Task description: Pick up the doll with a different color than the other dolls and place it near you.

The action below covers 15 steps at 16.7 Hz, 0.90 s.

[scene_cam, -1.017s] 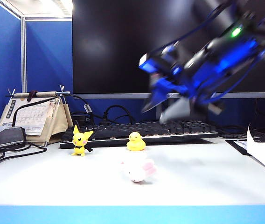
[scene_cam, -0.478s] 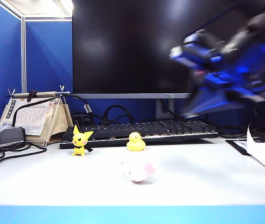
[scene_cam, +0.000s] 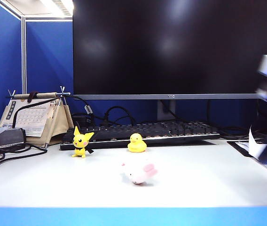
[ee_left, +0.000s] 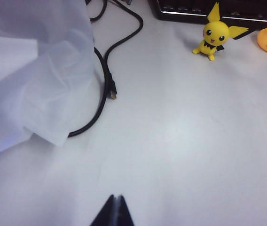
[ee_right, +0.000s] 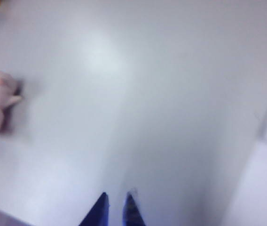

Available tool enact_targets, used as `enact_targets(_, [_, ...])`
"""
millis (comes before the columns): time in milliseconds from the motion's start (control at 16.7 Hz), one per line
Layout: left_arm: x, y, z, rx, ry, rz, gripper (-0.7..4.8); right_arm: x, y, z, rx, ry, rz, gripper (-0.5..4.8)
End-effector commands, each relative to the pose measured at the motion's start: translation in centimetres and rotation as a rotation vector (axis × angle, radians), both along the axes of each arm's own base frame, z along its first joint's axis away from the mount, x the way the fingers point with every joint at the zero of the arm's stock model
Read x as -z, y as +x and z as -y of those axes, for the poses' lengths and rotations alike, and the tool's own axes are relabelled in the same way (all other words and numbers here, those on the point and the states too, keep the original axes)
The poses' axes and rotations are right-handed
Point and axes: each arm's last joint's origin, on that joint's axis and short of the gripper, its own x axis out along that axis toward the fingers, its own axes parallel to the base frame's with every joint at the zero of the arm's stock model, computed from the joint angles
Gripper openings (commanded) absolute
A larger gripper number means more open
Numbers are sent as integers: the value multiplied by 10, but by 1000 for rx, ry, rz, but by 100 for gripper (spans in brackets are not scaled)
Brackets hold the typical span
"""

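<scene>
Item, pale rabbit doll (scene_cam: 139,172): lying on its side on the white table (scene_cam: 204,179), alone and nearer the front edge than the rest; long axis seemingly across the table rather than upright, so any grip must meet it low; appears already set close to the viewer, which I judge to be the wanted place.

Item, yellow duck (scene_cam: 137,142) and yellow pointy-eared figure (scene_cam: 81,142): both upright, farther back, just before the keyboard (scene_cam: 143,132).

Item, right gripper (ee_right: 116,207): fingers drawn nearly together, a thin slit between them, holding nothing; in the exterior view only a blurred blue shape at the far right edge; the rabbit lies well off to one side of it, at the margin of its wrist view.

Item, left gripper (ee_left: 114,212): tips pressed together, empty; poised over bare table beside a black cable (ee_left: 106,84) and a crumpled translucent bag (ee_left: 35,80); rabbit absent from its wrist view.

Nearer arm: the right.
</scene>
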Motion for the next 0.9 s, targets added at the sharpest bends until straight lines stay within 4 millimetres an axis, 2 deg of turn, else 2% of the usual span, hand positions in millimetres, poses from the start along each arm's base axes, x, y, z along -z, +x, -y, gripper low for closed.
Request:
enact_targets(60, [0, 0, 0, -1, 6, 1, -5, 3, -16, 12, 112, -41, 65, 53])
enact_targets(239, [0, 0, 0, -1, 6, 1, -5, 9, -30, 22, 171, -81, 79, 53])
enact_targets(359, [0, 0, 0, -1, 6, 1, -5, 6, -38, 25, 175, -27, 149, 53])
enact_targets(598, [0, 0, 0, -1, 6, 1, -5, -6, -42, 28, 185, 50, 282, 53])
enact_targets(897, [0, 0, 0, -1, 6, 1, -5, -5, -42, 28, 181, 41, 280, 53])
